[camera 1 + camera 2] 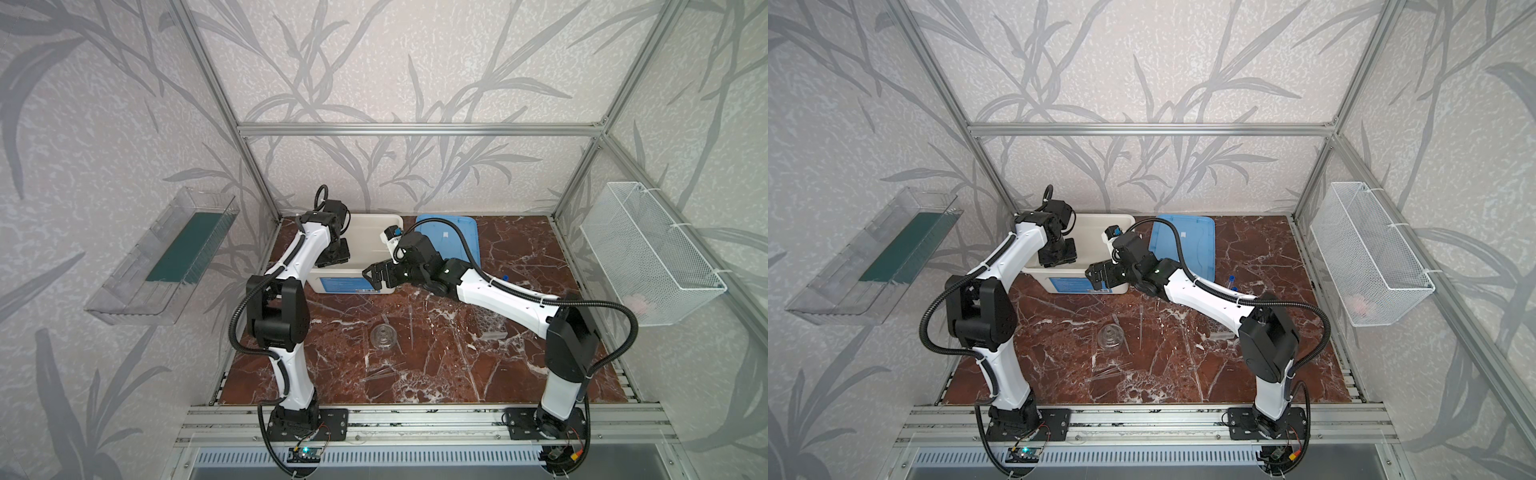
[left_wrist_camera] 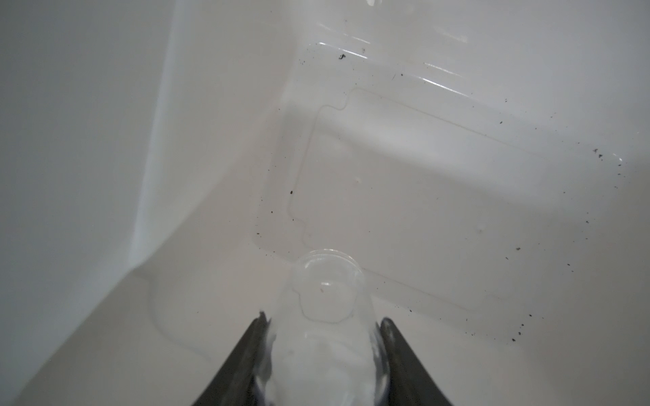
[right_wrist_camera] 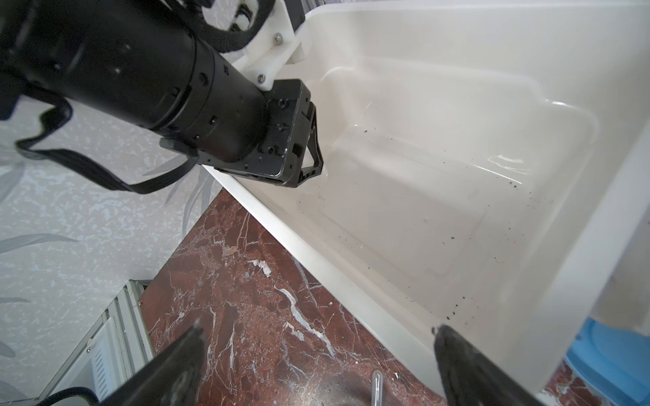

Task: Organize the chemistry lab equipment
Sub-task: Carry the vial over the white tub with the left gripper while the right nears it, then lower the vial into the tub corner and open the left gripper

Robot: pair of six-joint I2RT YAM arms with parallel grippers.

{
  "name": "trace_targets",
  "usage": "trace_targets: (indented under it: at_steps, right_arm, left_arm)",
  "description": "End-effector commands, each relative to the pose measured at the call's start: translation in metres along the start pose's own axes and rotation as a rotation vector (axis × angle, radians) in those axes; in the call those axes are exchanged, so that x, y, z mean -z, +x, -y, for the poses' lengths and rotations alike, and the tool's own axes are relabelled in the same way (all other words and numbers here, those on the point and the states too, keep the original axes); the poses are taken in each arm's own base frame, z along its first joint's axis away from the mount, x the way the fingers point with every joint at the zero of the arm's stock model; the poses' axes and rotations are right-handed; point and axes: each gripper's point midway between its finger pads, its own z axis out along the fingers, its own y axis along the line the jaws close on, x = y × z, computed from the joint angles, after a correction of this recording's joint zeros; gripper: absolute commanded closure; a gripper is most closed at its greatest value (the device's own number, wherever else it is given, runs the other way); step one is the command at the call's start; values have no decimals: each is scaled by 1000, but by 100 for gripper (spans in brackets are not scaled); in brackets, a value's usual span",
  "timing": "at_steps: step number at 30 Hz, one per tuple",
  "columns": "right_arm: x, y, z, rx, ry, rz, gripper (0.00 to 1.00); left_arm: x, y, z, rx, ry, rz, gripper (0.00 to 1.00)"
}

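My left gripper [image 1: 332, 259] [image 1: 1057, 259] [image 2: 325, 320] reaches down inside the white tub [image 1: 374, 224] [image 1: 1096, 226] and is shut on a small clear glass vessel [image 2: 327, 288], held well above the tub floor. My right gripper [image 1: 372, 276] [image 1: 1096, 276] [image 3: 318, 330] hangs open and empty by the tub's front right corner. A second glass vessel [image 1: 383, 336] [image 1: 1109, 336] stands on the marble table. Thin clear rods [image 1: 411, 328] [image 1: 1140, 328] lie beside it. The clear tube rack [image 1: 490, 322] is partly hidden under the right arm. Blue-capped test tubes [image 1: 1230, 278] lie behind that arm.
The flat blue lid [image 1: 453, 232] [image 1: 1187, 241] lies right of the tub. A white wire basket [image 1: 648, 253] hangs on the right wall and a clear tray [image 1: 166, 253] on the left wall. A rod tip [image 3: 377, 383] lies below my right gripper.
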Motion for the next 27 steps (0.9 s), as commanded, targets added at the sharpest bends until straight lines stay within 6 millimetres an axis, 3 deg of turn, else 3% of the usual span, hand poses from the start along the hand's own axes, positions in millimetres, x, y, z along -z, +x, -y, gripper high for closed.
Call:
trace_targets:
  at_steps: [1,6,13,27]
  right_arm:
    - [21,-23,-13,14,-39,81,0]
    - [25,-24,-12,30,-25,89,0]
    - [21,-18,-9,32,-20,71,0]
    - [14,-6,1,28,2,45,0]
  left_arm:
    - [4,-27,-1,-6,-4,71,90]
    - [0,-54,3,-9,-4,82,90]
    - [-22,-75,9,-4,26,116,90]
    - [-60,-81,11,21,64,107,88]
